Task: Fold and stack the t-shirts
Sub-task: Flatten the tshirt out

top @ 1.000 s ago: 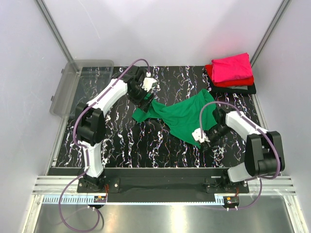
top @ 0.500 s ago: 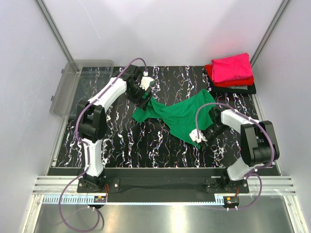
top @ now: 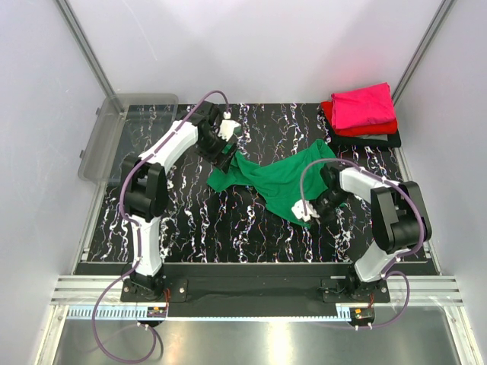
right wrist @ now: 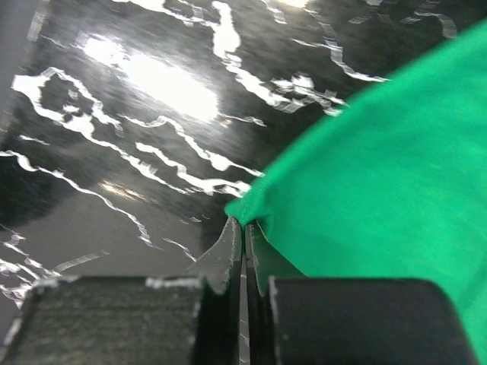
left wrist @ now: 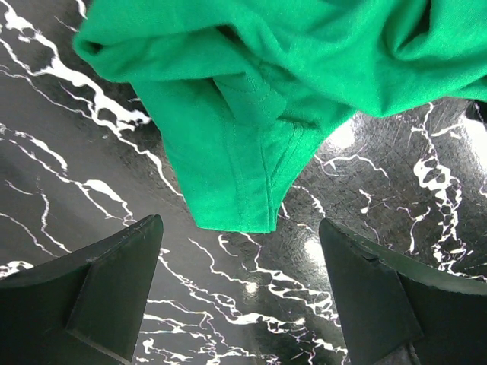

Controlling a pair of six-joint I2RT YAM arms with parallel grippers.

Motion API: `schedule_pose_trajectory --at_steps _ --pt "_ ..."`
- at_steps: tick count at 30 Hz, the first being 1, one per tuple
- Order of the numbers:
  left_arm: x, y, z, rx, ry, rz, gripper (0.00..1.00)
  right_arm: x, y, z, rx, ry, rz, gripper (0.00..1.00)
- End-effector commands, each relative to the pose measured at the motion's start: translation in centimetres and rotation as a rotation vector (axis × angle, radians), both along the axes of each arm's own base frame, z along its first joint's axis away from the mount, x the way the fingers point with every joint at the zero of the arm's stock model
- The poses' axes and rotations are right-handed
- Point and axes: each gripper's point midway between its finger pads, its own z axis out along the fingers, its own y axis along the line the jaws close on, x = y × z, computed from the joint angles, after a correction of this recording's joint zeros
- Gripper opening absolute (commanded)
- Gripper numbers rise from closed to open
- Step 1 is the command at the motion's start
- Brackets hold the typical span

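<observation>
1. My right pincer [top: 306, 214] is pressed together on the near corner of the green shirt [top: 278, 182]. On the right wrist camera the two fingers meet with a thin fold of the cloth edge [right wrist: 396, 152] caught between their tips [right wrist: 243, 228].
2. My left pincer [top: 226, 156] is spread wide and holds nothing. On the left wrist camera its fingers [left wrist: 114, 281] stand apart on either side of a hemmed end of the green shirt [left wrist: 251, 99], which points toward the gap between them.
3. The green shirt lies crumpled and unfolded in the middle of the black marbled table [top: 190, 220]. It runs on a slant from the bunched end under the left pincer toward the far right, and its near corner comes down to the right pincer.
4. The left fingers touch neither the cloth nor the table.
5. The other shirts sit folded in a stack at the far right corner of the table, almost touching the green one: the pink shirt [top: 364, 106] on top, the red shirt [top: 373, 129] under it, and the black shirt [top: 365, 140] at the bottom.
6. A clear plastic bin [top: 114, 137] stands at the far left edge of the table, just beyond the left arm.
</observation>
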Motion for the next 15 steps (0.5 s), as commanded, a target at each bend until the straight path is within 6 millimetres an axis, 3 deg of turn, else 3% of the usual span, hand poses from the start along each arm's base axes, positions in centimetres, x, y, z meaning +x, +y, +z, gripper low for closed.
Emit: schedule_pose_trajectory --at_steps 1,4,5,7,8,10,11,12,13,14,15 --pt "1.9 -0.7 2.6 -0.044 -0.076 0.0 0.89 4.7 1.7 2.4 0.086 -0.284 0.261 0.0" --pt "2.1 0.0 3.9 -0.015 -0.127 -0.039 0.89 8.0 2.3 6.0 0.085 -0.32 0.079 0.0" --pt "2.2 0.5 4.1 0.02 -0.148 -0.062 0.89 10.3 2.8 8.5 0.104 -0.376 0.023 0.0" --pt "2.1 1.1 4.1 0.054 -0.164 -0.094 0.88 13.1 3.7 11.7 0.146 -0.425 -0.086 0.0" --pt "2.1 1.5 4.0 0.08 -0.173 -0.128 0.86 15.2 4.0 14.5 0.17 -0.439 -0.199 0.0" --pt "1.8 1.5 3.9 0.092 -0.174 -0.167 0.83 17.9 4.2 15.8 0.172 -0.451 -0.294 0.0" --pt "1.7 1.3 4.0 0.093 -0.181 -0.191 0.82 19.7 4.4 18.0 0.195 -0.459 -0.392 0.0" --pt "1.6 1.2 3.9 0.091 -0.182 -0.205 0.82 21.3 4.2 18.8 0.194 -0.485 -0.445 0.0" --pt "1.5 0.5 3.6 0.088 -0.177 -0.229 0.82 22.4 4.4 18.1 0.192 -0.432 -0.528 0.0" --pt "1.6 0.2 3.3 0.097 -0.184 -0.255 0.81 24.3 4.5 20.4 0.221 -0.475 -0.566 0.0" --pt "1.8 -0.2 3.0 0.104 -0.187 -0.269 0.79 25.5 4.5 21.1 0.232 -0.487 -0.604 0.0"
